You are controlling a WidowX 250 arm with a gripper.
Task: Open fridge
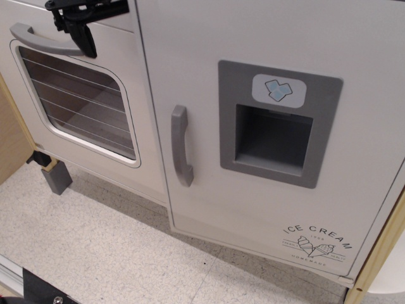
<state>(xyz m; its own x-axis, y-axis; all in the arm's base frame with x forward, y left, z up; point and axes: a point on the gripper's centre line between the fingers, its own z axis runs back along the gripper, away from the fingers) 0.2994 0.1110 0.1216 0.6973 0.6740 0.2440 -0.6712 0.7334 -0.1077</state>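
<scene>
The fridge door (272,31) is large and white and fills the right of the view. It has a vertical grey handle (181,154), a grey ice-dispenser panel (276,123) with a blue cubes mark, and an "ICE CREAM" print (316,244). It looks nearly shut. My black gripper (109,31) is at the top left, in front of the oven door, just left of the fridge door's left edge. One finger (86,42) shows, hanging over the oven handle. The other finger is hidden at the fridge door's edge. The jaws stand wide apart with nothing held.
The white oven door (82,104) with a window and a horizontal grey handle (35,39) is on the left. A grey block (57,177) stands on the speckled floor (114,247) below it. Wooden panels flank the kitchen at the left (11,142) and right (380,247).
</scene>
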